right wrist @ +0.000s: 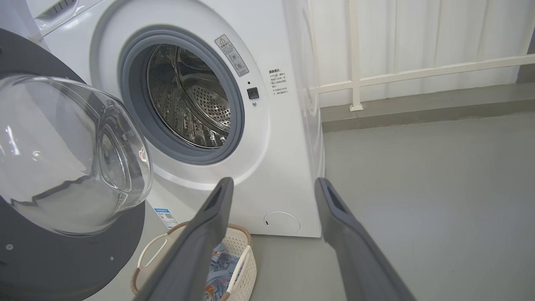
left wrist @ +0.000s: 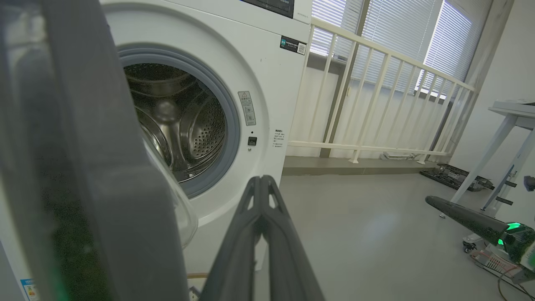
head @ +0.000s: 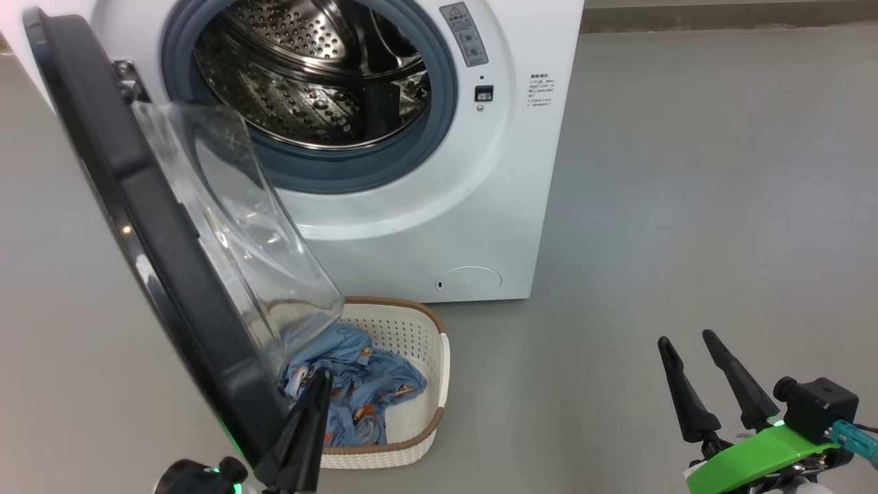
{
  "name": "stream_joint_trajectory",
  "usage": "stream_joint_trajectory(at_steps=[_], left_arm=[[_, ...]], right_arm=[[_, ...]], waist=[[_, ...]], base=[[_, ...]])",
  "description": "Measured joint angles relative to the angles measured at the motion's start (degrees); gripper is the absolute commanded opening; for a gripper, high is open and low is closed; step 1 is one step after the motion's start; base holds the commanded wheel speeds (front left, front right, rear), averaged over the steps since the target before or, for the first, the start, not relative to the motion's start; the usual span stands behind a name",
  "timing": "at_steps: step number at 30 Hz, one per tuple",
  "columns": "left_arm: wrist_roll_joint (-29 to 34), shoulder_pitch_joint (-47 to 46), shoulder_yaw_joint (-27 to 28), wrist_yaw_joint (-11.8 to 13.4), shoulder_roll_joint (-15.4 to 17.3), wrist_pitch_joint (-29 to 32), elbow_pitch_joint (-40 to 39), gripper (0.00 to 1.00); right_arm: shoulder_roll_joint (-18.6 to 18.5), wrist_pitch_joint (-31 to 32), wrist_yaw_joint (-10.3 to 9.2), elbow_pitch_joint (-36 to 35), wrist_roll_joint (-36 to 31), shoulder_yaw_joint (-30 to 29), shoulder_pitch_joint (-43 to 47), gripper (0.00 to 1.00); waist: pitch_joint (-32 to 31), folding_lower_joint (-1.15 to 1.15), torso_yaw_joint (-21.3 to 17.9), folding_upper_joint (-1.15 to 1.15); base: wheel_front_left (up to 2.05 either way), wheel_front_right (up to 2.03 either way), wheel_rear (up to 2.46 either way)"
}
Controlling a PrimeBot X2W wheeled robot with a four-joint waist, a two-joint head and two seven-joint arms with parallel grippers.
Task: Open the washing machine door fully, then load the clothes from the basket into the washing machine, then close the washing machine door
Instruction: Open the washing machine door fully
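One washing machine (head: pixel 439 226), its one washing machine door (head: pixel 151 233) open. One basket (head: pixel 411 329) on the floor (head: pixel 686 206) before it holds the clothes (head: pixel 363 384). My left gripper (left wrist: pixel 262 184) has its fingers together beside the door rim; my right gripper (head: pixel 684 336) has its fingers apart.

This is a plain indoor laundry corner that looks more like a test room than a home. A white front-loading washing machine (left wrist: pixel 276 75) stands on a smooth grey floor (left wrist: pixel 376 242), with 1 small basket (head: pixel 411 329) just in front of it. Beside it a cream railing (left wrist: pixel 376 100) runs before windows with slatted blinds (left wrist: pixel 393 25) — further off, a white table (left wrist: pixel 512 109) on angled legs and dark gear (left wrist: pixel 453 177) on the floor.
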Motion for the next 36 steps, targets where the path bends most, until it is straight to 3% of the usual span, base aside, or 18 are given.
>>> stream_joint_trajectory(at_steps=[14,36], left_arm=[[-2.13,-1.24,0.88,0.00,-0.98,0.01,7.56,0.00],[-2.10,-1.61,2.94,-0.59,-2.31,0.01,8.35,0.00]], right_arm=[[-0.34,0.00,0.00,0.15,0.00,-0.11,-0.18,1.00],[0.37,0.00,0.00,0.23,0.00,-0.34,-0.18,1.00]], waist=[[0.31,0.00,-0.42,0.00],[0.35,0.00,3.86,0.00]], base=[[0.00,0.00,0.00],[0.00,0.00,0.00]])
